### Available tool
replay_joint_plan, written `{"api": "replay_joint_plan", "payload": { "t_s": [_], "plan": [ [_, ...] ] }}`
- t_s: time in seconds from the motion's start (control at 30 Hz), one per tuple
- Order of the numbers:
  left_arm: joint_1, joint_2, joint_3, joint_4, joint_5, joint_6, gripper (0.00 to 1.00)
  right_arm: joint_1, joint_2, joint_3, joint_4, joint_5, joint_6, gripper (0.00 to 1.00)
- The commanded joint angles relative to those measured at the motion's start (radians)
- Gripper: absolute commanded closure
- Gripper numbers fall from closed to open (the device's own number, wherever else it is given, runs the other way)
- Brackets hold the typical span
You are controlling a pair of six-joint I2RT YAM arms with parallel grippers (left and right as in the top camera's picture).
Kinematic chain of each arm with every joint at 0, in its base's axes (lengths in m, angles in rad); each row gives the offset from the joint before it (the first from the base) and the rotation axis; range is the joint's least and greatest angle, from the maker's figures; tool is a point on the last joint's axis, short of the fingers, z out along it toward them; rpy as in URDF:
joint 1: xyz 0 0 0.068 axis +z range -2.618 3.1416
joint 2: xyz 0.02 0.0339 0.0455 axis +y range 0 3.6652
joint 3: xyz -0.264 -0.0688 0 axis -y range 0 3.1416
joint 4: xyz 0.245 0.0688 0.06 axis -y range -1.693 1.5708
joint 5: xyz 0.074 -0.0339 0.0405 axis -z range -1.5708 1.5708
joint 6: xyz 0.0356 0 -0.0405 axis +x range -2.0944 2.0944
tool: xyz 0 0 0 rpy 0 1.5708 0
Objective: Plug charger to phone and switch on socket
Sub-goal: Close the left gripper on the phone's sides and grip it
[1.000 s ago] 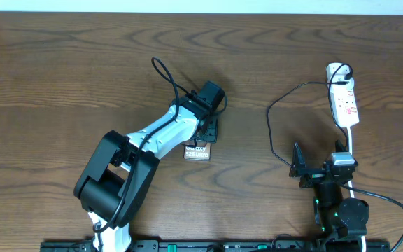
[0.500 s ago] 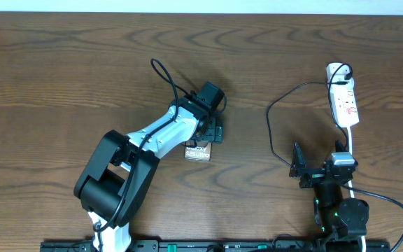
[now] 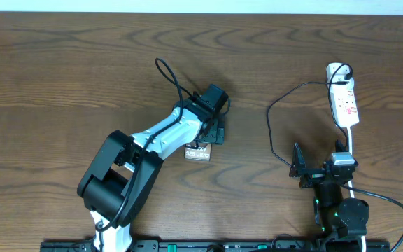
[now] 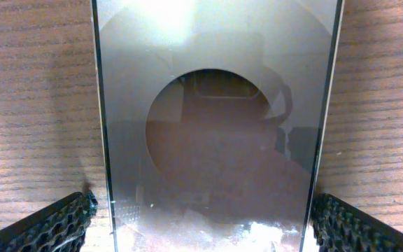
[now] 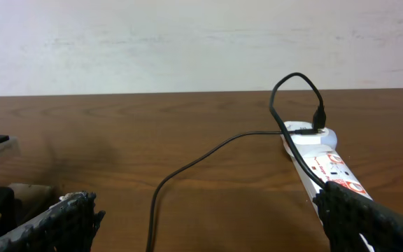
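Over a wood worktop [image 3: 61, 70], two robot arms.
Overhead: left arm [image 3: 166, 129] stretched forward, left claw [image 3: 212, 131] over the central phone [image 3: 197, 151], lettered "S25 Ultra". Left wrist: claw wide, pads [image 4: 54, 224] flanking phone. Right wrist: right claw [image 5: 205, 203] wide, empty; charger [image 5: 208, 149] cable loops to socket [image 5: 327, 168], right.

We look down on a tabletop [image 3: 47, 84] of dark brown wood, its grain running in long wavy streaks from side to side and filling nearly the whole overhead view. Along the far edge we make out a thin pale strip [image 3: 187, 5] beyond the wood. In the right wrist view, that far edge meets a plain off-white wall [image 5: 152, 42], faintly mottled. The light is soft and even; the wood carries a dull sheen, and the shadows lying on it are blurred.
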Motion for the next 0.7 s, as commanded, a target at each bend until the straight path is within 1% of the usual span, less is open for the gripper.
{"api": "replay_joint_plan", "payload": {
  "t_s": [0.0, 0.13, 0.2, 0.27, 0.43, 0.57, 0.67],
  "plan": [
    [-0.004, 0.074, -0.029, -0.028, 0.060, 0.003, 0.01, 0.006, -0.006, -0.002, -0.003, -0.002, -0.012, 0.01],
    [-0.004, 0.077, -0.029, -0.032, 0.060, 0.002, 0.10, 0.006, -0.006, -0.002, -0.003, -0.002, -0.012, 0.01],
    [-0.004, 0.077, -0.029, -0.031, 0.060, 0.002, 0.11, 0.006, -0.006, -0.002, -0.003, -0.002, -0.012, 0.01],
    [-0.004, 0.077, -0.029, -0.031, 0.060, 0.002, 0.15, 0.006, -0.006, -0.002, -0.003, -0.002, -0.012, 0.01],
    [-0.004, 0.077, -0.029, -0.031, 0.060, 0.002, 0.20, 0.006, -0.006, -0.002, -0.003, -0.002, -0.011, 0.01],
    [-0.004, 0.077, -0.023, -0.035, 0.060, 0.002, 0.20, 0.006, -0.006, -0.002, -0.003, -0.002, -0.012, 0.01],
    [-0.001, 0.077, 0.005, -0.071, 0.060, 0.016, 0.20, 0.006, -0.006, -0.002, -0.003, -0.002, -0.012, 0.01]
  ]
}}
